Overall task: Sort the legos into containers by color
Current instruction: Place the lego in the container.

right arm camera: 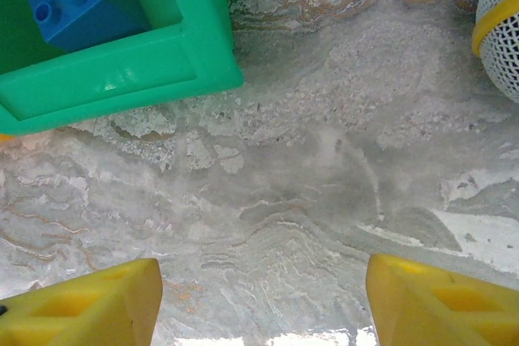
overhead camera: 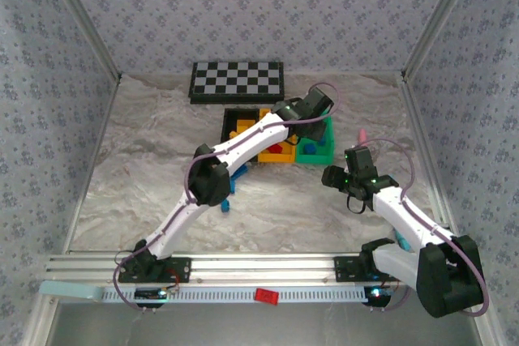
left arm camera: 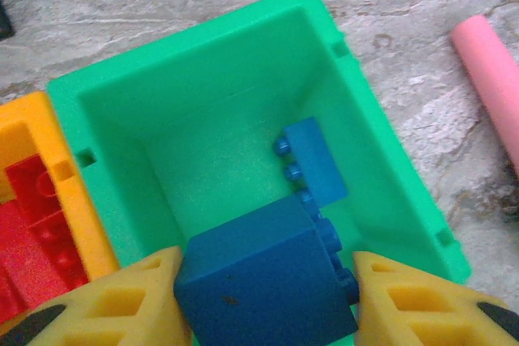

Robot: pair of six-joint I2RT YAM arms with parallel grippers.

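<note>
Now L fingers point(left arm camera: 122, 301) were clamped on a dark blue studded plastic brick point(left arm camera: 259, 281) over the green rectangular plastic bin point(left arm camera: 211, 111); R fingers point(right arm camera: 430, 297) stood apart above the marbled desk point(right arm camera: 324, 160) beside it.

We see the left arm point(overhead camera: 174, 220) and the right arm point(overhead camera: 405, 210) built alike: slim white links joined by bulky black housings, each traced by a thin mauve cable point(overhead camera: 190, 180) that loops free at the joints, and each rooted in a black base showing a small greenish light. We note that the left gripper point(left arm camera: 268, 285) and the right gripper point(right arm camera: 263, 297) carry blocky yellow fingers point(left arm camera: 405, 297) moulded with recessed triangular pockets, dark at the outer edges.
</note>
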